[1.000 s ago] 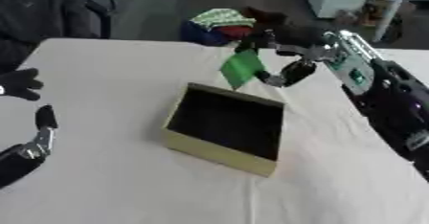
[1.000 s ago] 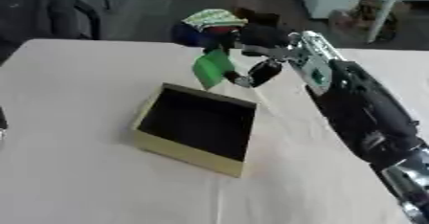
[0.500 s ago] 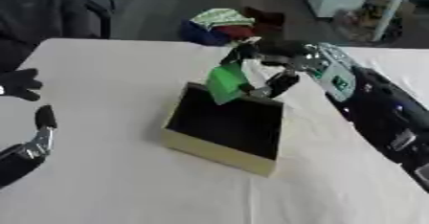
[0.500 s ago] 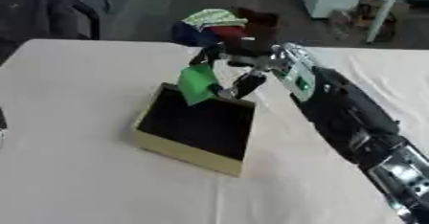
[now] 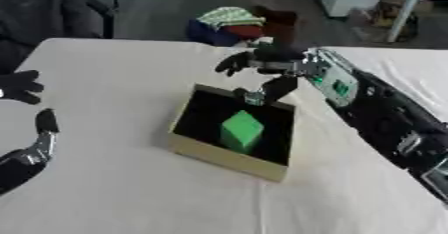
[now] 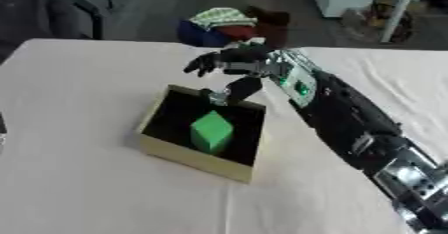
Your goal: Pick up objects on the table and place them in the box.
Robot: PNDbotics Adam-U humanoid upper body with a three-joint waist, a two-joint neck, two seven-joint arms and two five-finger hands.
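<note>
One box (image 5: 229, 157), one green block (image 5: 241, 132) – block inside box, near centre, flat on box floor. R hand (image 5: 267, 67) above box's far rim, fingers spread, holding nothing. L hand (image 5: 37, 140) idle, well left of box – fingers straight.

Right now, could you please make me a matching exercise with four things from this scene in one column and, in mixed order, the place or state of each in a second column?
Things:
1. green block
2. right hand
3. left hand
4. box

Places or states:
A. idle near the lower left edge of the view
B. open on the white table, dark inside
C. lying inside the box
D. open above the far edge of the box, holding nothing

Pairs: 1-C, 2-D, 3-A, 4-B
</note>
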